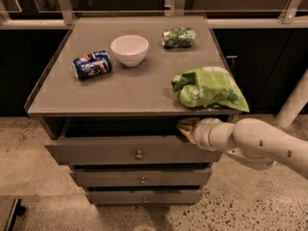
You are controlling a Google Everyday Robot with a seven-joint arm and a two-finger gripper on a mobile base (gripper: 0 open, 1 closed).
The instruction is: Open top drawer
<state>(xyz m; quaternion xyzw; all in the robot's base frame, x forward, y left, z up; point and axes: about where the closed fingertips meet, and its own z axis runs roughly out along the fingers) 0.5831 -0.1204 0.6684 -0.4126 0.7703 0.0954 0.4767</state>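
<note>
Here, in the single camera view, we see a grey cabinet with a flat grey tabletop (106, 93) and three grey drawer fronts stacked below it. The top drawer (110, 150), the widest and tallest front with a small round metal knob (139, 154) at its centre, sits directly under the tabletop and stands a little way out from the cabinet, with a dark gap above its upper edge. The narrower middle drawer (110, 177) and bottom drawer (115, 196) lie beneath it.

The gripper (186, 129) is at the upper right corner of the top drawer front, tucked just under the tabletop edge, at the end of the white robot arm (255, 141) that reaches in from the right. We cannot tell whether it is released or clenched.

On the tabletop we see a blue drinks can (92, 64) lying on its side, a white round bowl (129, 49) just beside it, a small green drinks can at the back, and a large light-green crinkled bag (208, 89) overhanging the front right edge above the gripper. The blue can carries white and red markings, but we can read no lettering on it, on the green can or on the bag.
</note>
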